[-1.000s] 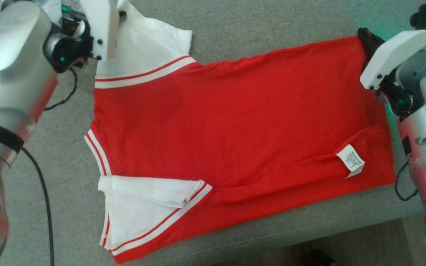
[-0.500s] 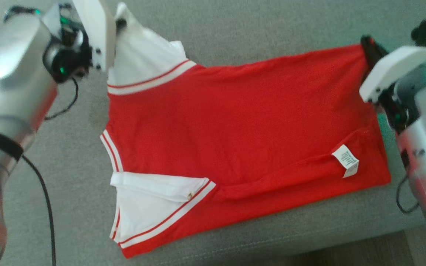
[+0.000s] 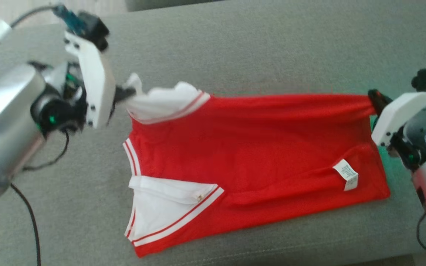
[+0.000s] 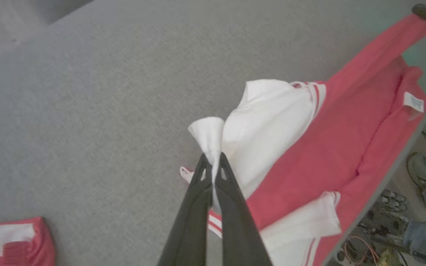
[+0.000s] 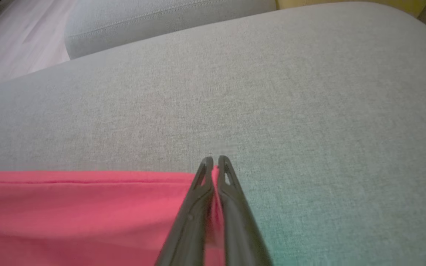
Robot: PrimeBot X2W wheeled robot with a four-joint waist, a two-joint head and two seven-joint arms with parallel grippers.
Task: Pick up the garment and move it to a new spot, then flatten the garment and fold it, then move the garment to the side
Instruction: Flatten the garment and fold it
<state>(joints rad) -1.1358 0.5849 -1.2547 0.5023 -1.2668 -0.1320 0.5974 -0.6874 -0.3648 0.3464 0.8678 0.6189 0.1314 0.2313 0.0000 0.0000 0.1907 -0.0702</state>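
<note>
Clearly soft stuff: the red garment (image 3: 257, 147) sags mid-frame across the grey cushion (image 3: 272, 48), light and limp. At upper left the left gripper (image 3: 126, 94) pinches its white sleeve (image 3: 161, 103); at right the right gripper (image 3: 374, 98) nips the hem corner (image 3: 362, 103). Corners look the sensible holds.
</note>
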